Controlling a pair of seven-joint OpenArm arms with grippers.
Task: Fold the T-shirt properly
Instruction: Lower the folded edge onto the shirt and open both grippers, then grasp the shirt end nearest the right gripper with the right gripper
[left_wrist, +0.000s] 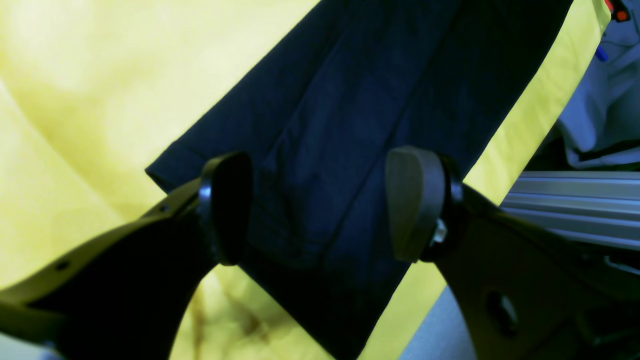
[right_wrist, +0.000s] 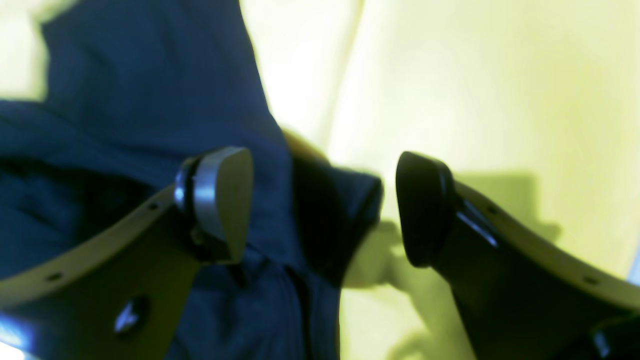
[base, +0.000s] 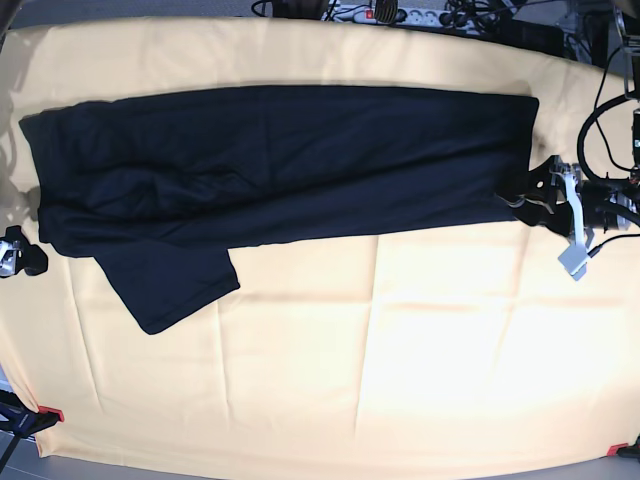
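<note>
Showing no readable writing — T-shirt (base: 300, 160) plain black.

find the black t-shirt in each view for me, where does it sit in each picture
Left wrist: the T-shirt runs as a dark band from upper right to bottom centre, behind the open left gripper.
Right wrist: it fills the left half, a corner lying between the fingers of the open right gripper.
Base: a long folded strip across the upper half, one sleeve sticking out lower left.
Shared landmark: the yellow cloth underneath.
</note>
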